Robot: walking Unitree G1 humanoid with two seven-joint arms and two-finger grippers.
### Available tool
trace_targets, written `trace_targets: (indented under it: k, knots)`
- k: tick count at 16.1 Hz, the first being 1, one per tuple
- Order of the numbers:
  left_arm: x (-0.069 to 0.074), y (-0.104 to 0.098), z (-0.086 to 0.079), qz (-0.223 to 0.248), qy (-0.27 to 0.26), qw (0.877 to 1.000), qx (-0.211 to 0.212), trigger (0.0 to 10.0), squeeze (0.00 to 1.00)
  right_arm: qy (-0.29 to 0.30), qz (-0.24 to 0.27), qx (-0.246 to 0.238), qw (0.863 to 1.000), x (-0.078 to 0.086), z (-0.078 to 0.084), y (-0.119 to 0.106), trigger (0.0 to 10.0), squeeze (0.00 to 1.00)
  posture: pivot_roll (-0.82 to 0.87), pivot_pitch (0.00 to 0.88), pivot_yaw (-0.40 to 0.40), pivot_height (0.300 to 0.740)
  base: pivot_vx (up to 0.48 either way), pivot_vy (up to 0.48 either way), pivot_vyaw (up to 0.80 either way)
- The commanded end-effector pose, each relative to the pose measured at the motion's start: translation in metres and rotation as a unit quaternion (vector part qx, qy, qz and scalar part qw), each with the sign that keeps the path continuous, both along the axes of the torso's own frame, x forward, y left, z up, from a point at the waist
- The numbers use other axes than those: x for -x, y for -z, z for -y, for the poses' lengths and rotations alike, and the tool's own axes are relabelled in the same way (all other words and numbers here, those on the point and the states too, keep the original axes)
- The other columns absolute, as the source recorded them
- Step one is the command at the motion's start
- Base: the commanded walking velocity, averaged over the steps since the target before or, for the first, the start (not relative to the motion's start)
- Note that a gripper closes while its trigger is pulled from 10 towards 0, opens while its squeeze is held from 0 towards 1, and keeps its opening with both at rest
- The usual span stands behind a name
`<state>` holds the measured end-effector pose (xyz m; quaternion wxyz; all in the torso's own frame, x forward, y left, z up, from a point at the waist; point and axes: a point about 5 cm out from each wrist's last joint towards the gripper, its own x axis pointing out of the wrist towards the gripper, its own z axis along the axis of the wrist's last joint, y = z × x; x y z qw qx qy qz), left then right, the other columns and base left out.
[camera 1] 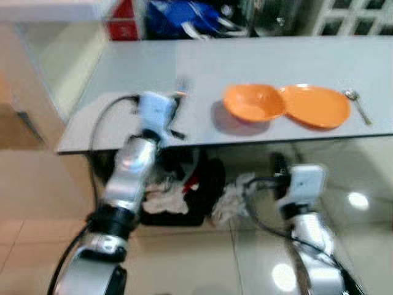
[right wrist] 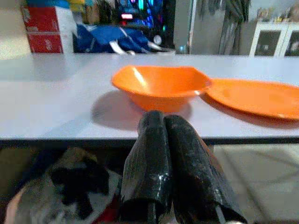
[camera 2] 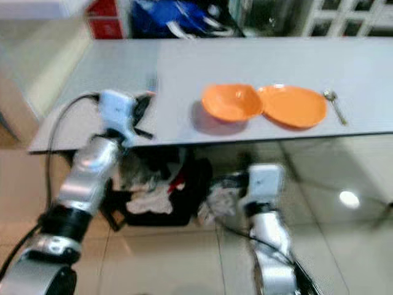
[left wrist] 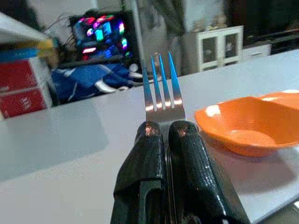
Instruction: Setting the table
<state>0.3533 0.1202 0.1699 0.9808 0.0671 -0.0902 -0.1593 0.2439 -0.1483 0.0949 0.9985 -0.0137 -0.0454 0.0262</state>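
My left gripper (left wrist: pixel 164 133) is shut on a silver fork (left wrist: pixel 161 91), tines pointing forward over the grey table (camera 1: pixel 264 61). In the head view that gripper (camera 1: pixel 177 104) hovers above the table's near left part, left of an orange bowl (camera 1: pixel 253 101). An orange plate (camera 1: pixel 316 104) touches the bowl on its right, and a spoon (camera 1: pixel 357 104) lies just right of the plate. My right gripper (right wrist: pixel 163 122) is shut and holds nothing, just in front of the table's front edge, facing the bowl (right wrist: pixel 161 86).
Under the table sits a dark basket with crumpled cloths (camera 1: pixel 178 196). Behind the table are a blue bag (camera 1: pixel 184 18), red boxes (camera 1: pixel 123 21) and a white cabinet (camera 1: pixel 356 15). The floor is glossy tile.
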Motion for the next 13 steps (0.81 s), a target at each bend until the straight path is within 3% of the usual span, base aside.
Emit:
trace_targets:
  k: [1, 4, 11, 13]
  knots:
    - [-0.0017, -0.0060, 0.0126, 0.004, 0.017, 1.000, -0.004, 0.0, 0.00, 0.006, 0.001, 0.009, 1.000, 0.0035, 0.0063, -0.0012, 10.0, 0.00, -0.02, 0.000, 0.044, 0.740, 0.277, -0.386, 0.00]
    - [-0.0032, -0.0048, 0.0100, 0.002, 0.009, 1.000, -0.006, 0.0, 0.00, 0.004, -0.006, 0.008, 1.000, 0.0082, 0.0053, 0.0011, 10.0, 0.00, -0.02, 0.000, 0.040, 0.740, 0.279, -0.386, 0.00]
    - [-0.0046, -0.0064, 0.0102, 0.001, 0.007, 1.000, -0.003, 0.0, 0.00, -0.001, -0.002, 0.011, 1.000, 0.0024, 0.0056, -0.0024, 10.0, 0.00, -0.02, 0.000, 0.036, 0.740, 0.276, -0.389, 0.00]
    - [-0.0036, -0.0099, 0.0103, 0.008, 0.017, 1.000, 0.015, 0.0, 0.00, -0.002, -0.003, 0.012, 1.000, 0.0032, 0.0053, -0.0017, 10.0, 0.00, -0.02, 0.000, 0.033, 0.740, 0.264, -0.396, 0.00]
